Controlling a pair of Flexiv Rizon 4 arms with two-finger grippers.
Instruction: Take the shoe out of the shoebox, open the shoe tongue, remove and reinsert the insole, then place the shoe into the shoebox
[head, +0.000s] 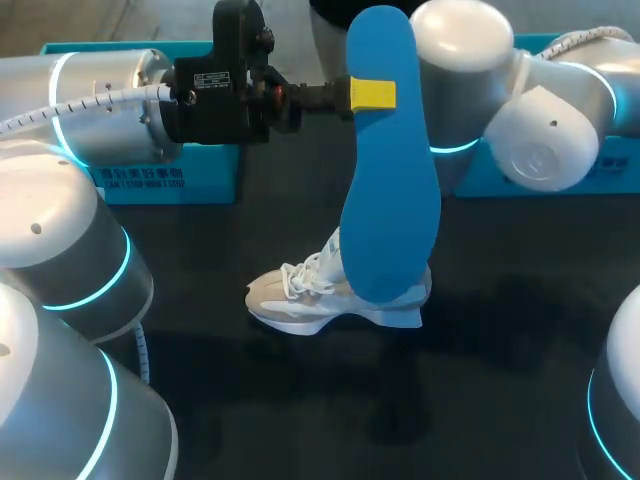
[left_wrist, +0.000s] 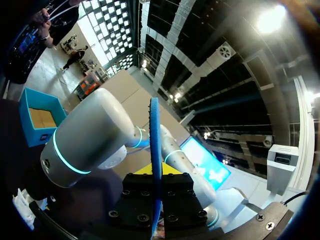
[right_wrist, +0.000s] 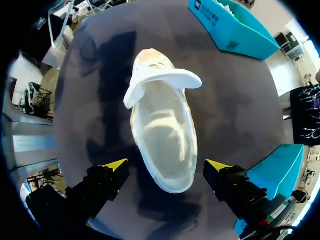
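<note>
A blue insole (head: 385, 160) hangs upright high above the table, and my left gripper (head: 373, 95) is shut on its upper end. In the left wrist view the insole (left_wrist: 155, 145) shows edge-on between the fingers of that gripper (left_wrist: 156, 172). Below it a white shoe (head: 330, 295) lies on the black table, toe to the left. My right gripper (right_wrist: 166, 165) hovers open above the shoe (right_wrist: 162, 135), its yellow tips on either side of the heel end, apart from it. The tongue (right_wrist: 165, 80) is pulled forward and the shoe's inside is bare. In the head view the right gripper is hidden.
One teal shoebox part (head: 170, 180) stands at the back left of the table and another (head: 560, 170) at the back right, partly behind my right arm (head: 540, 110). Dark table (head: 480, 380) lies in front of the shoe.
</note>
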